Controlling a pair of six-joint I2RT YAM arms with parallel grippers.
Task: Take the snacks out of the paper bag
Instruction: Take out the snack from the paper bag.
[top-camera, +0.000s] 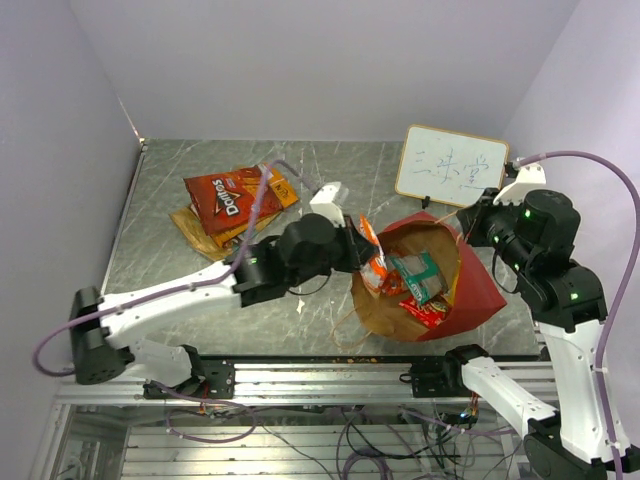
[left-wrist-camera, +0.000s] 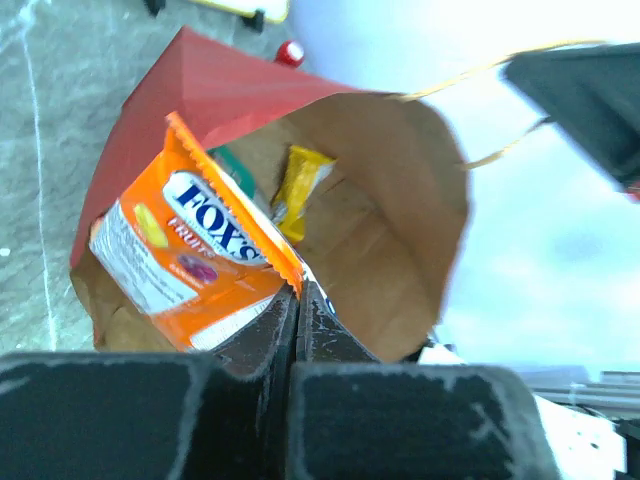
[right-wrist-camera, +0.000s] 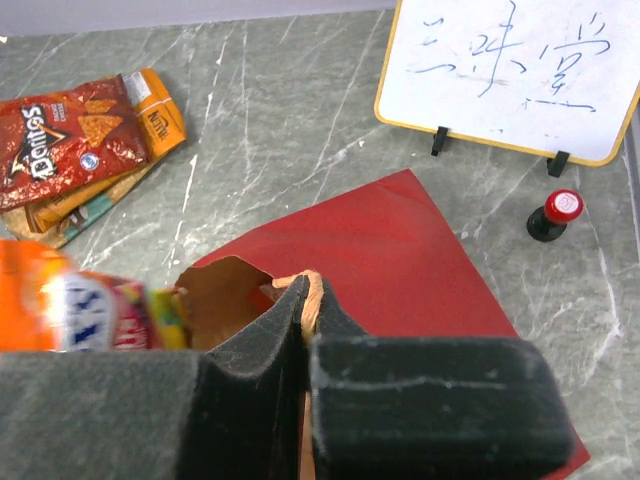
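The red paper bag (top-camera: 478, 290) lies on the table with its brown mouth open to the left; it also shows in the left wrist view (left-wrist-camera: 160, 110) and the right wrist view (right-wrist-camera: 390, 250). My left gripper (top-camera: 362, 243) is shut on an orange Fox's Fruits packet (left-wrist-camera: 195, 265) at the bag's mouth; the packet also shows from above (top-camera: 374, 262). My right gripper (right-wrist-camera: 308, 292) is shut on the bag's orange cord handle (right-wrist-camera: 315, 300) and holds it up. A teal packet (top-camera: 420, 276) and red packets (top-camera: 425, 312) lie inside. A yellow packet (left-wrist-camera: 300, 185) is deeper in.
A Doritos bag (top-camera: 222, 197) lies on an orange pack and a tan flat pack (top-camera: 195, 228) at the far left. A white writing board (top-camera: 450, 167) stands at the back right. A small red-capped object (right-wrist-camera: 555, 212) sits near the board.
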